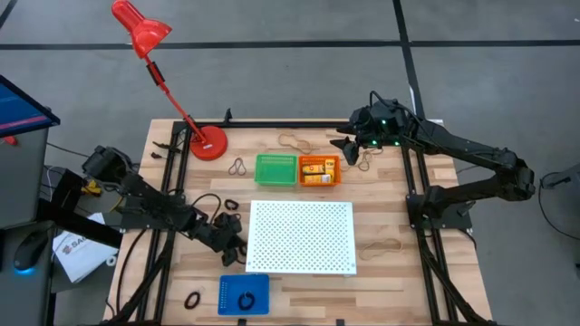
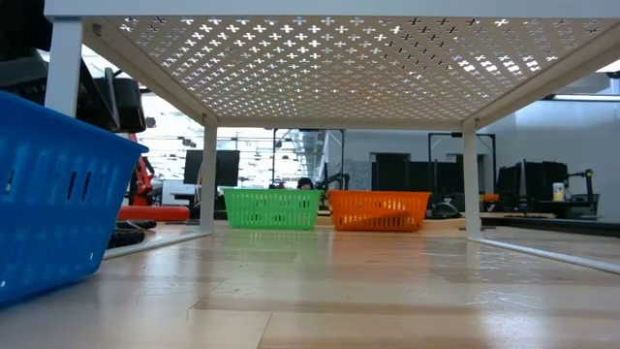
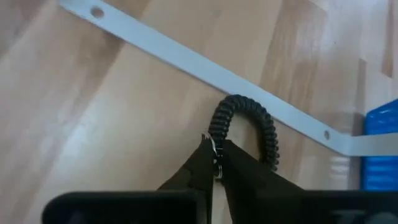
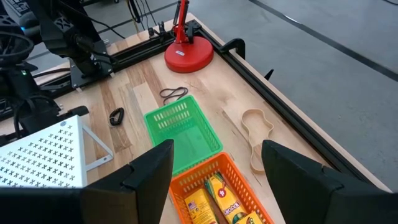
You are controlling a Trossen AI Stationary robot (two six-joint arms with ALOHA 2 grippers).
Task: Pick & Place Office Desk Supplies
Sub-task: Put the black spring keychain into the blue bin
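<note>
Left pincer [image 3: 216,163] clamps one black coiled loop [image 3: 245,127] | right pincer [image 4: 217,165] spread above orange basket [image 4: 239,180] | three baskets on bench [image 1: 381,213]

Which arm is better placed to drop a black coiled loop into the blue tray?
Left. Its hand is shut on the black coiled loop, near the blue plastic tray; the right hand hovers open by the orange tray.

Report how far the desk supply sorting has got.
Done: yellow boxes lie in the orange tray and a black loop in the blue tray. In hand: the left gripper pinches a black coiled loop. Left: tan bands and black loops lie loose; the green tray looks empty.
</note>
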